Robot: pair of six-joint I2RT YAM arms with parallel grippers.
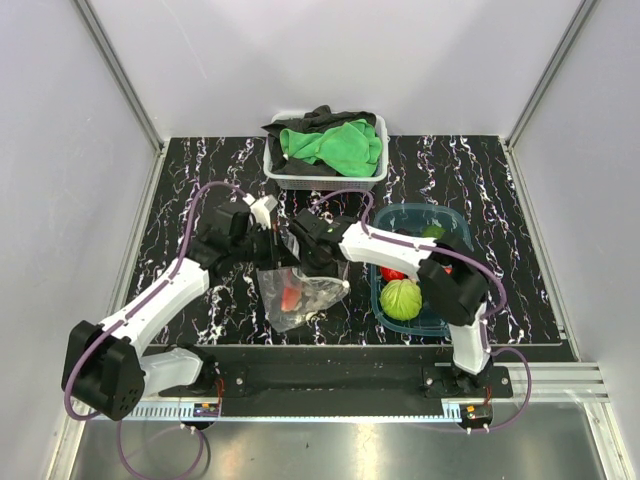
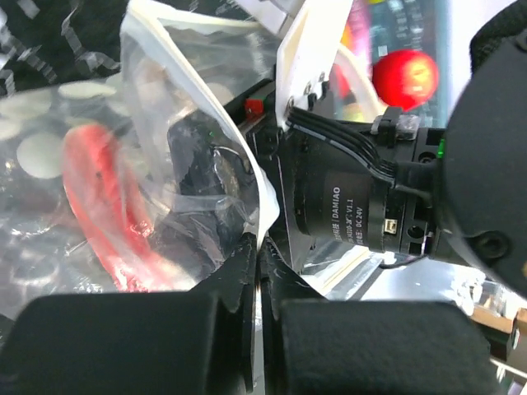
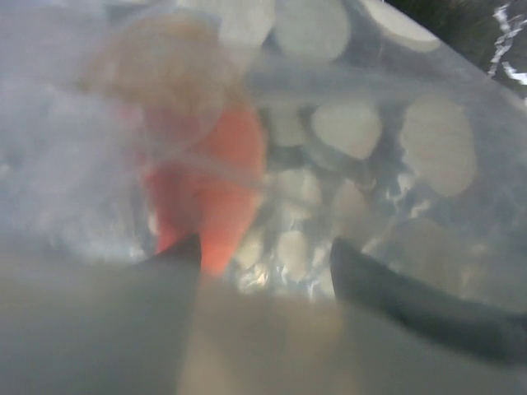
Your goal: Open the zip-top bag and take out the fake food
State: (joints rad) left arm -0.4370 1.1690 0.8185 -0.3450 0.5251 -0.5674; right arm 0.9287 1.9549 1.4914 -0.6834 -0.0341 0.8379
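Just ahead of right gripper (image 3: 265,251), spread wide inside bag (image 1: 300,292): red slice (image 3: 218,189), lengthwise away; left gripper (image 2: 259,257) clamping rim.

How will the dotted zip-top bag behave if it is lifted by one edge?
Likely floppy: the zip-top bag is thin, creased film, folding where the left gripper pinches it. The red piece inside would probably slide to the lowest corner. Glossy film may slip.
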